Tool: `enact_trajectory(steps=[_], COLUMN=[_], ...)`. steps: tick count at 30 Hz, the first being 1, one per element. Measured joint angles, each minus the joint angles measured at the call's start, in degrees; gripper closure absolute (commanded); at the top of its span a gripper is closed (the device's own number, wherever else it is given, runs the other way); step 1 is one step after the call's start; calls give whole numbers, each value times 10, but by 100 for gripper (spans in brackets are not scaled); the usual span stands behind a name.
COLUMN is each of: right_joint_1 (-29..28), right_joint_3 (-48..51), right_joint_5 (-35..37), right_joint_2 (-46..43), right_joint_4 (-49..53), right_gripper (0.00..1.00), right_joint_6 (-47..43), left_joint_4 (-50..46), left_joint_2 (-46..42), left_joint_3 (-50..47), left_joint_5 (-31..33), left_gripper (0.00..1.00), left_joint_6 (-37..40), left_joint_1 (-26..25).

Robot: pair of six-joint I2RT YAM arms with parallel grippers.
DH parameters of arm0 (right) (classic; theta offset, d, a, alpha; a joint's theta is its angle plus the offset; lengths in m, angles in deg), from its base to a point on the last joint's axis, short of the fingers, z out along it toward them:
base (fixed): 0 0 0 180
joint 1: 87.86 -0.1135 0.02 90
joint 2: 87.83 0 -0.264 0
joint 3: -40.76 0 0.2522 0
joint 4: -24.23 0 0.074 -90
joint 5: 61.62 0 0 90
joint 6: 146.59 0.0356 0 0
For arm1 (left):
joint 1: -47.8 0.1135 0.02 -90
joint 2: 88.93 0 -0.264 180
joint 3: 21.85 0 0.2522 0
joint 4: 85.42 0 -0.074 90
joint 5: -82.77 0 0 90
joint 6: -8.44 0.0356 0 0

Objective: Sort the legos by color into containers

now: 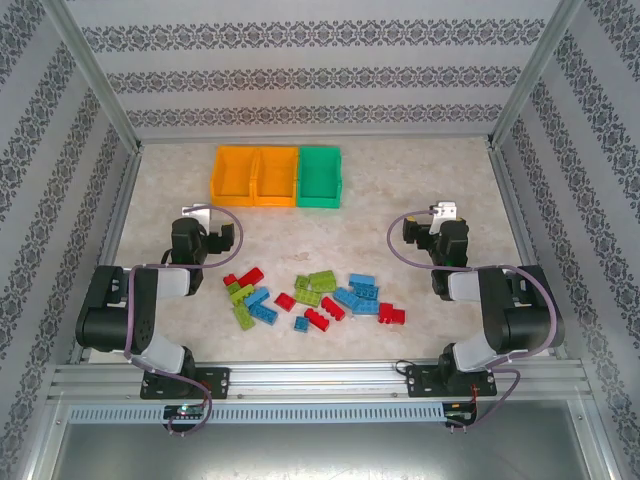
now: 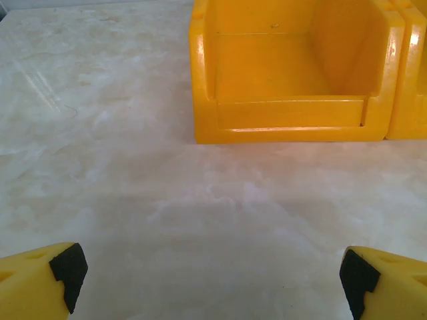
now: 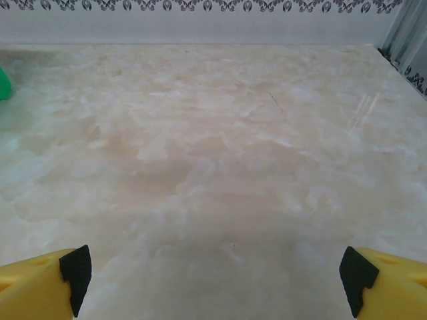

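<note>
A pale beige marble-patterned tabletop is spreading across the centre, catching a soft streak of glare toward 2 o'clock in the right wrist view. White wall panels with grey floral bands are enclosing it at 9, 12 and 3 o'clock. Silver aluminium posts are rising at 11 and 1 o'clock. A slotted aluminium rail is running along 6 o'clock.
</note>
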Motion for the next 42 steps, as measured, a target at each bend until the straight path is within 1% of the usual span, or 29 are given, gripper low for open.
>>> enact_trajectory(steps=[24,27,28,31,33,37,39,42], right_joint_1=[4,4,4,4,3,-2,-9,-42], right_joint_3=[0,0,0,-3,-15,-105,-160,-247], right_joint_5=[-7,-7,-7,-6,-3,-5,-17,-32], right_joint_2=[0,0,0,-3,-21,-86,-110,-109], right_joint_4=[1,1,1,11,53,222,288,380], right_gripper=[2,5,7,10,13,18,15,22], right_joint_6=[0,0,0,1,1,29,54,80], left_joint_4=[0,-2,-25,-144,-194,-263,-300,-350], left_joint_2=[0,0,-2,-17,-40,-108,-121,-122], left_joint_3=[0,1,10,81,131,191,215,228], left_joint_5=[0,0,1,15,16,17,18,20], left_gripper=[1,1,1,1,1,1,1,1], left_joint_6=[-1,-1,-3,-24,-42,-86,-103,-130], left_joint_1=[0,0,0,0,0,0,0,-1])
